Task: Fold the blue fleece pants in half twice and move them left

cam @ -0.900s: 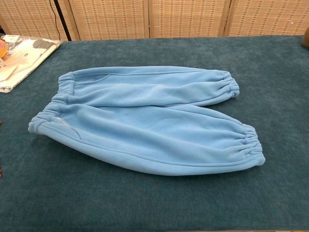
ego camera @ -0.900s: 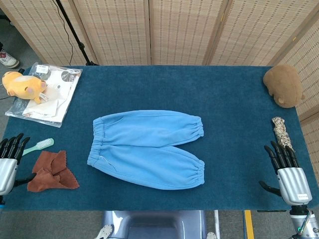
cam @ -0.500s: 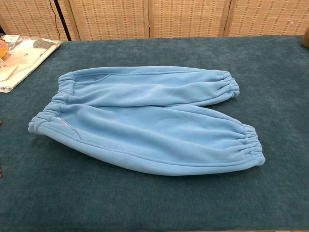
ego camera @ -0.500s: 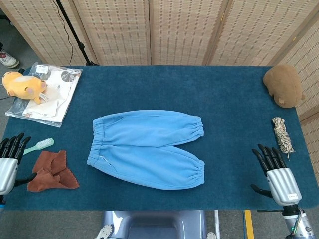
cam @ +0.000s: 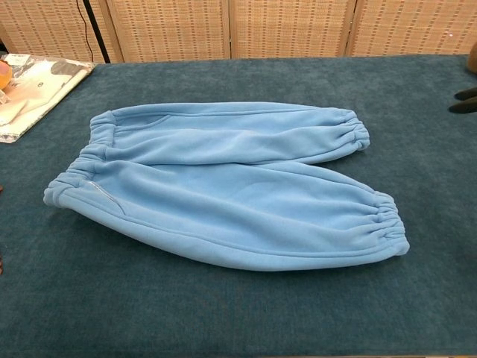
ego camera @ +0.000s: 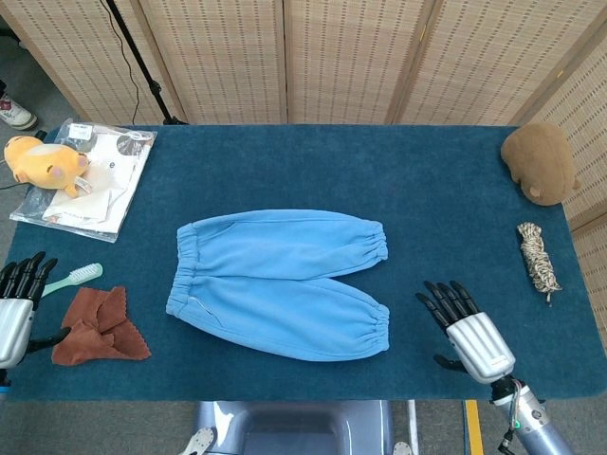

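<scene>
Both hands empty, fingers spread; the right hand [ego camera: 471, 332] has slid in toward the cuffs of the light-blue fleece pants [ego camera: 280, 282], lying unfolded mid-surface; the left hand [ego camera: 17, 308] waits at the edge; folding looks imminent.

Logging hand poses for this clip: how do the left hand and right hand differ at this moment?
The right hand sits well in over the blue table, close to the ankle cuffs of the blue fleece pants; the left hand sits at the table's far left edge, beside the brown cloth, far from the pants. The right hand shows whole; the left is cut off by the frame. Both are open, fingers spread, holding nothing.
</scene>
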{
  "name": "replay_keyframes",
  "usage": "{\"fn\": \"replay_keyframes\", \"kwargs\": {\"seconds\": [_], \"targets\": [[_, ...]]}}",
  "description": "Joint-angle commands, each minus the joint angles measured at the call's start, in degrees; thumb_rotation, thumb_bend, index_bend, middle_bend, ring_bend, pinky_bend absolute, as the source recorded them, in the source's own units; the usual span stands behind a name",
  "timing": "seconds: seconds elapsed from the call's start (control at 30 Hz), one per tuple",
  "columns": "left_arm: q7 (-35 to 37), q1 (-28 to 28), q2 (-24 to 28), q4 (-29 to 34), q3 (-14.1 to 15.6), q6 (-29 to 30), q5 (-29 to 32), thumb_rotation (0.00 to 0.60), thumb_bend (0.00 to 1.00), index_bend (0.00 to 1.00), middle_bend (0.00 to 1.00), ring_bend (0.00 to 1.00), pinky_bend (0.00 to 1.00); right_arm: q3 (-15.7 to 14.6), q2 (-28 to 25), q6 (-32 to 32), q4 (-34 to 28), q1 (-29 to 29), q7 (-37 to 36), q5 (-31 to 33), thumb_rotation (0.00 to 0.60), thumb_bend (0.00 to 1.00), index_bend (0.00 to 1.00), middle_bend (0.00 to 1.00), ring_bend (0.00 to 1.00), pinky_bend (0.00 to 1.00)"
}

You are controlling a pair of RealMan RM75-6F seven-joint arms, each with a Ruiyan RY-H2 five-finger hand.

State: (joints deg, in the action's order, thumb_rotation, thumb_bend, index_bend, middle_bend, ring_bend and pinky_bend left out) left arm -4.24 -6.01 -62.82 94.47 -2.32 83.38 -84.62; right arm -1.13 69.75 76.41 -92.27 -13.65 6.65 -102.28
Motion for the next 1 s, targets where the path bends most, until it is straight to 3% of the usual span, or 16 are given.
{"fn": "replay_keyframes", "kwargs": {"seconds": [0.03,0.33,0.7,1.0], "targets": [[0.38,-0.05,0.17,0.04,-0.14,-0.14,0.27,0.600,0.00,0.00,0.00,0.00,0.00,-0.54,1.59,-1.11,0.31,-1.55,0.96,-2.10,0.600,0.00,0.07,0.00,0.00,0.00],[1.17,-0.35,0.58,0.13,-0.35,-0.92,0.96,0.600,0.00,0.00,0.00,0.00,0.00,-1.57,6.63,-3.64,4.42,-4.93,2.45,-5.68,0.600,0.00,0.15,0.00,0.00,0.04],[2.30,-0.38,1.00,0.12,-0.49,-1.18,1.45,0.600,0.00,0.00,0.00,0.00,0.00,-0.91,13.78,-7.27,9.66,-8.33,8.10,-5.63,0.600,0.00,0.16,0.00,0.00,0.08],[3.72,-0.42,1.49,0.00,-0.68,-1.47,1.89,0.600,0.00,0.00,0.00,0.00,0.00,-0.97,18.48,-5.78,14.67,-9.11,8.19,-5.23,0.600,0.00,0.21,0.05,0.04,0.17]]}}
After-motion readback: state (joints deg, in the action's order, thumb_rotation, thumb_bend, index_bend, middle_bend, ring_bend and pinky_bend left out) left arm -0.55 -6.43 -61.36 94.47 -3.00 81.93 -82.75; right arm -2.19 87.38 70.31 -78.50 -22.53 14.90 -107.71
